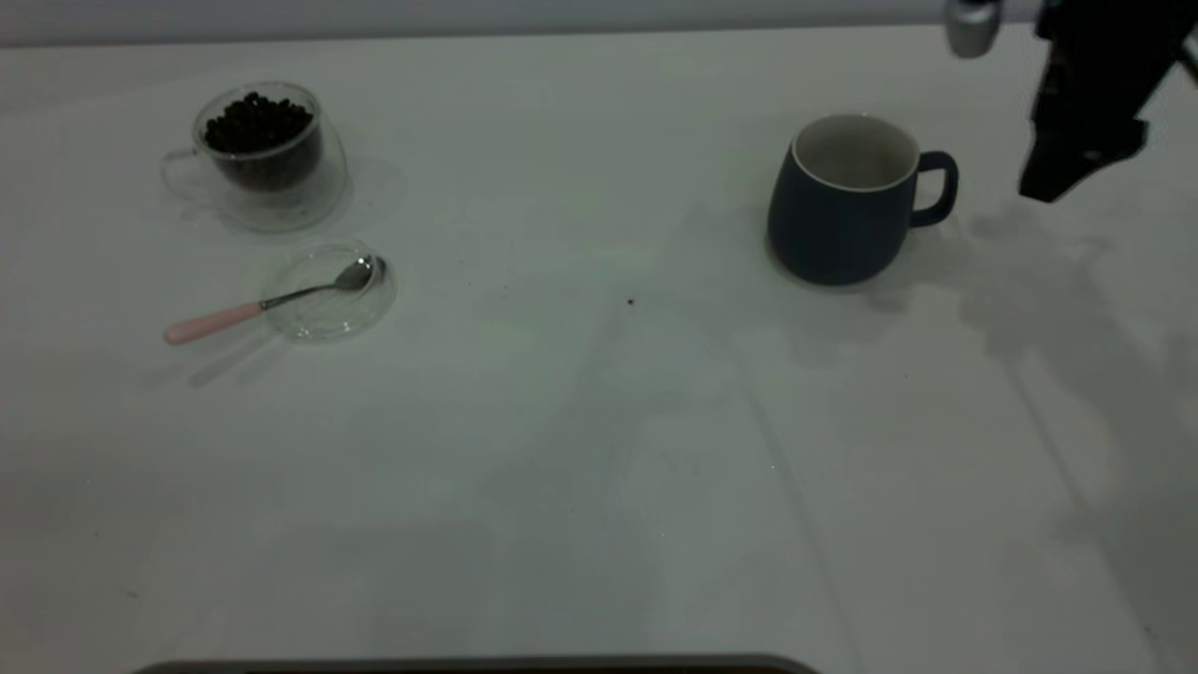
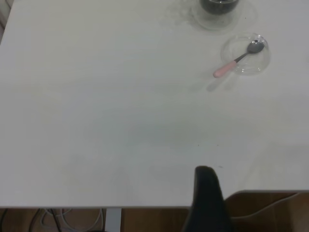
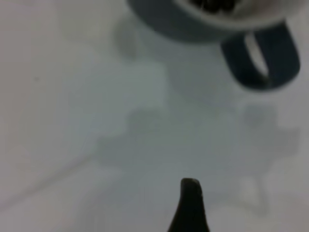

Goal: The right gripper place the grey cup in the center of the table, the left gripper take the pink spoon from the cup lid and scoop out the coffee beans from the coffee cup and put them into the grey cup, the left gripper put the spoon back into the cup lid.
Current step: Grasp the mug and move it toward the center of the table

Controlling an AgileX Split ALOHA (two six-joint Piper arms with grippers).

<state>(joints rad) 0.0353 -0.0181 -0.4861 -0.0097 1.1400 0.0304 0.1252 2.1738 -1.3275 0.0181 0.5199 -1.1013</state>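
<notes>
A: Looking at the right side first. Seeing the grey cup (image 1: pixel 847 201) standing upright on the table (image 1: pixel 599 449), well right of centre, handle pointing toward the right gripper (image 1: pixel 1076 173).

B: Hanging above the table just beside that handle, apart from it, gripping nothing. Showing only 1 black finger (image 3: pixel 189 205) in the right wrist view, so unable to tell how wide the jaws are standing.

A: Moving to the left side. Seeing the coffee cup (image 1: pixel 267 154) sitting upright near the far left, holding the coffee beans (image 1: pixel 257 122) heaped close to the rim.

B: Spotting the cup lid (image 1: pixel 328 290) lying flat just in front of it, near but apart. Carrying the pink spoon (image 1: pixel 267 304), metal bowl resting inside the lid, pink handle sticking out over the rim toward the left edge.

A: Finding the left gripper (image 2: pixel 207 200) only in the left wrist view, as 1 black tapered tip by the table edge, well apart from the lid and spoon. Holding nothing; opening impossible to judge.
</notes>
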